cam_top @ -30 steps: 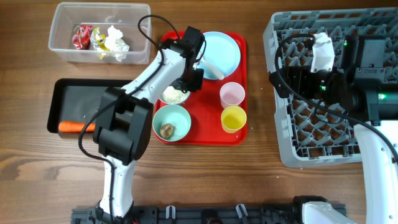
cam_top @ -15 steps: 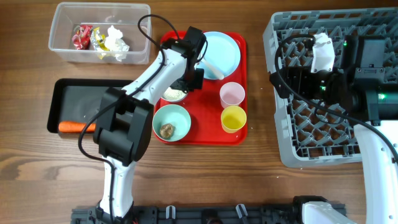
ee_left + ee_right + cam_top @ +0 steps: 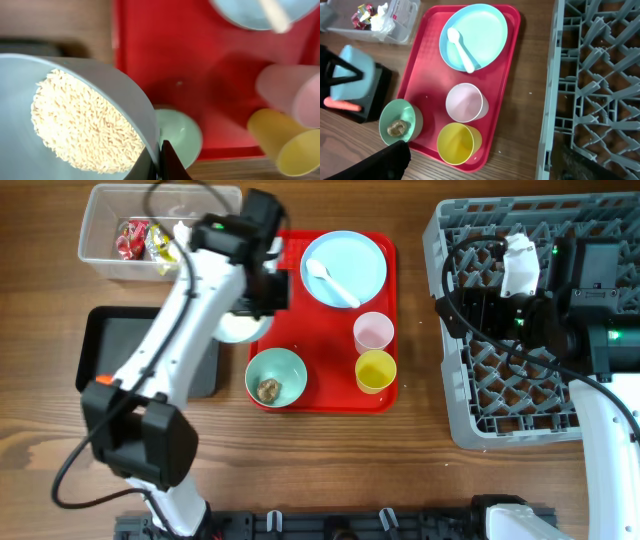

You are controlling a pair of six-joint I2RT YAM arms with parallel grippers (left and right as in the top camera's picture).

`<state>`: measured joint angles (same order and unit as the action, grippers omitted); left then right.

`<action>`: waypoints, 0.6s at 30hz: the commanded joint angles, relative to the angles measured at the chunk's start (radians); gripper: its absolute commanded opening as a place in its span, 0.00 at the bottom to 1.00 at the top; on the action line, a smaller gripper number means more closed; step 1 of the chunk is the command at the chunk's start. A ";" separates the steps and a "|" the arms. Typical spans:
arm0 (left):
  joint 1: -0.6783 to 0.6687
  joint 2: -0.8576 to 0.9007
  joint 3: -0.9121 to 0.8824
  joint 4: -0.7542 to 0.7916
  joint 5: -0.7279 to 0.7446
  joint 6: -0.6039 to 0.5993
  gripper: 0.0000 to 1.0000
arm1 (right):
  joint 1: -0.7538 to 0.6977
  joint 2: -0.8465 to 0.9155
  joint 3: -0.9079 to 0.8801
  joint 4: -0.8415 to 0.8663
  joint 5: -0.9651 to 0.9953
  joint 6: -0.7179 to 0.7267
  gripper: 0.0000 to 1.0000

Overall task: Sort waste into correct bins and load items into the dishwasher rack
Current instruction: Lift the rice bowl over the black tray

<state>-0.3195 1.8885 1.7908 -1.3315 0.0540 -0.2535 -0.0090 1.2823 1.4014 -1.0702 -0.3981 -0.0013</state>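
Observation:
My left gripper (image 3: 262,298) is shut on the rim of a light blue bowl (image 3: 238,328) holding white rice (image 3: 80,125). It holds the bowl tilted, above the gap between the red tray and the black tray (image 3: 100,345). An orange carrot (image 3: 340,105) lies in the black tray. The clear tub (image 3: 100,265) holds wrappers (image 3: 135,238) and tissue (image 3: 185,248). The second bowl (image 3: 276,376) holds a brown lump (image 3: 268,389). The plate (image 3: 350,265) carries the white spoon (image 3: 330,280). The pink cup (image 3: 372,332) and yellow cup (image 3: 375,370) stand upright. My right gripper (image 3: 481,160) is open and empty above the rack (image 3: 470,410).
The red serving tray (image 3: 320,395) lies in the middle and carries the plate, cups and second bowl. My left arm reaches across the black tray and hides much of it. Bare wooden table (image 3: 400,470) runs along the front.
My left gripper has lifted the rice bowl off the red tray and swung it left, toward the black tray. The right arm has not moved.

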 commanded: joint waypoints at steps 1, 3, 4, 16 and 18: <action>0.087 -0.007 0.008 -0.046 0.002 -0.011 0.04 | 0.006 0.006 0.005 -0.005 0.019 0.001 0.93; 0.128 -0.007 0.008 -0.063 0.035 0.026 0.04 | 0.006 0.006 0.005 -0.008 0.018 0.001 0.93; 0.145 -0.007 0.008 -0.066 0.062 0.049 0.04 | 0.006 0.006 0.005 -0.010 0.018 0.001 0.93; 0.401 -0.001 0.005 -0.161 0.478 0.431 0.04 | 0.006 0.010 0.004 -0.024 0.040 0.001 0.93; 0.440 -0.001 -0.011 -0.176 0.522 0.479 0.04 | 0.006 0.011 0.004 -0.022 0.040 0.001 0.93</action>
<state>0.0681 1.8885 1.7908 -1.4929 0.4412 0.0780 -0.0090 1.2858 1.4014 -1.0935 -0.3752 -0.0013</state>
